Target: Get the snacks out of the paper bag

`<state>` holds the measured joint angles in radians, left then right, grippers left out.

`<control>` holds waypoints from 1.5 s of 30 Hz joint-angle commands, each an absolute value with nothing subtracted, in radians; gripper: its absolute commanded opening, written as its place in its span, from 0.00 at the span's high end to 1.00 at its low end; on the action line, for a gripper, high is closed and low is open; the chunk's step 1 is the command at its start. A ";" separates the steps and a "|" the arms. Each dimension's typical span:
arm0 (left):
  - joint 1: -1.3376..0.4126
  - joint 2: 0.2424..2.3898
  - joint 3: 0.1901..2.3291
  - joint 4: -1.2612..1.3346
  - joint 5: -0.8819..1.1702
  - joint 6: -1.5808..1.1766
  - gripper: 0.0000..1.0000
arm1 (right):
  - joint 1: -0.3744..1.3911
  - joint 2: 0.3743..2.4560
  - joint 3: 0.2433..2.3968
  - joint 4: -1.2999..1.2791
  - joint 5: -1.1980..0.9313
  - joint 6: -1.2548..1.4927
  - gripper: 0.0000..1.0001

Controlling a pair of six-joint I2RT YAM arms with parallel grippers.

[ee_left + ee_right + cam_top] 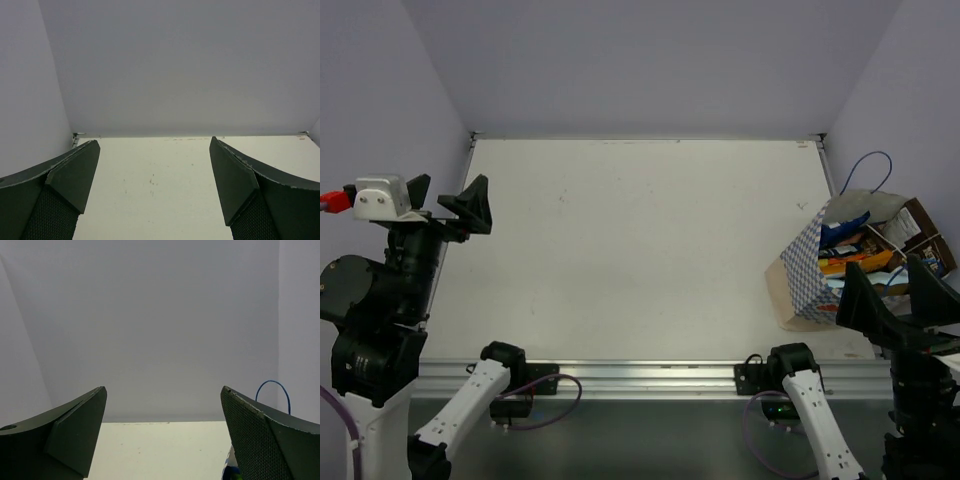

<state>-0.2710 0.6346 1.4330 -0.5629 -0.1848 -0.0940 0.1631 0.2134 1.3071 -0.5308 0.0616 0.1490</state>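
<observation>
The paper bag (pixel 813 272) lies at the table's right edge, its blue-and-white checkered band facing left and its brown inside (pixel 923 222) open to the right. Snacks show in its mouth: an orange packet (pixel 855 263) and a dark blue packet (pixel 844 233), among others. A blue cord handle (pixel 871 163) loops up behind it and also shows in the right wrist view (pixel 272 383). My right gripper (pixel 898 296) is open and empty, raised just in front of the bag. My left gripper (pixel 448 200) is open and empty, raised over the table's left edge, far from the bag.
The white table (pixel 640 240) is walled by pale lilac panels at the left, back and right. An aluminium rail (pixel 650 375) runs along the near edge, with both arm bases and their cables. The left wrist view shows bare tabletop (pixel 150 190) and wall panels.
</observation>
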 commanded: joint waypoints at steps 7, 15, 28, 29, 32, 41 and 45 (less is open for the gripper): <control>-0.278 0.675 1.350 -0.552 -0.057 -0.104 0.00 | 0.167 0.311 1.243 -0.560 0.052 0.302 0.01; -0.278 0.755 1.330 -0.641 -0.005 -0.086 0.00 | 0.166 0.698 1.411 -0.880 0.214 0.439 0.01; -0.278 0.756 1.293 -0.627 0.112 -0.124 0.00 | -0.067 1.003 1.227 -0.924 0.299 0.525 0.10; -0.278 0.759 1.289 -0.626 0.120 -0.124 0.00 | -0.069 1.012 1.217 -0.913 0.285 0.528 0.13; -0.278 0.756 1.282 -0.627 0.120 -0.124 0.00 | -0.069 1.048 1.184 -0.893 0.250 0.532 0.23; -0.278 0.749 1.284 -0.630 0.113 -0.124 0.00 | -0.017 1.092 1.212 -0.859 0.164 0.436 0.78; -0.278 0.744 1.287 -0.637 0.112 -0.123 0.00 | 0.122 1.132 1.255 -0.879 0.227 0.397 0.93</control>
